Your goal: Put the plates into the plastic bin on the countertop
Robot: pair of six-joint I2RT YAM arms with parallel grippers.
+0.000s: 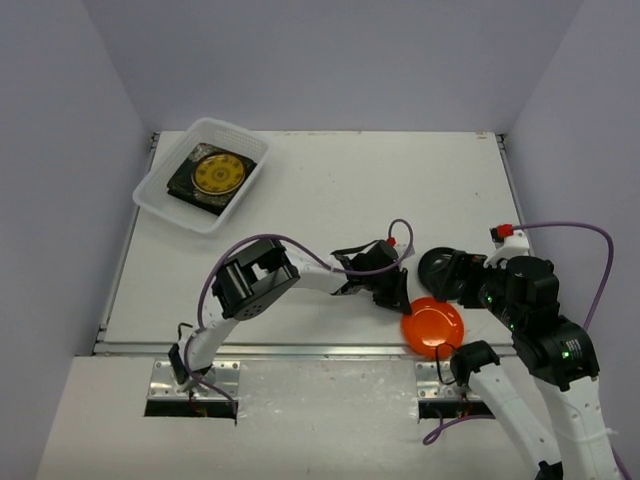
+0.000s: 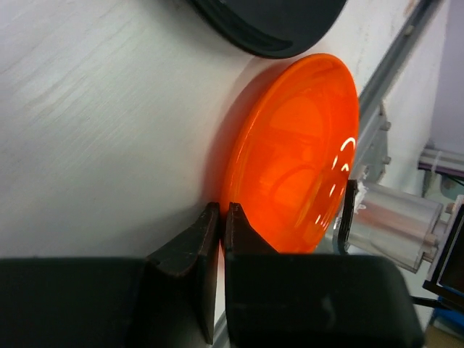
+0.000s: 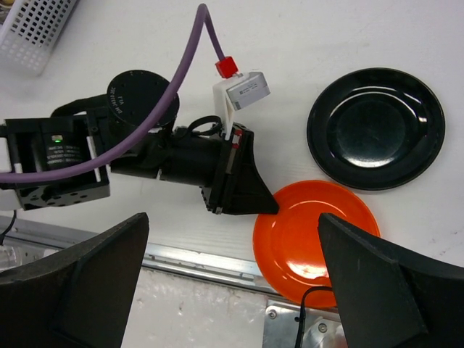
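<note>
While the top view takes in the whole countertop (image 1: 340, 190), only the left wrist camera shows the grip up close. There the left gripper (image 2: 221, 214) is closed on the left rim of the orange plate (image 2: 290, 159), one finger on the table side and the other over the plate. From above, that plate lies at the near edge, right of centre, overlapping the metal front strip (image 1: 300, 348). The black plate (image 3: 375, 128) lies just beyond it; it is whole in the right wrist view but half hidden under the right arm (image 1: 540, 320) from above. The right gripper (image 3: 232, 225) hangs above both plates, its jaws wide apart and holding nothing. Far left, seen whole only from above, the plastic bin (image 1: 240, 135) holds the yellow patterned plate (image 1: 220, 172) atop dark plates (image 1: 185, 182).
</note>
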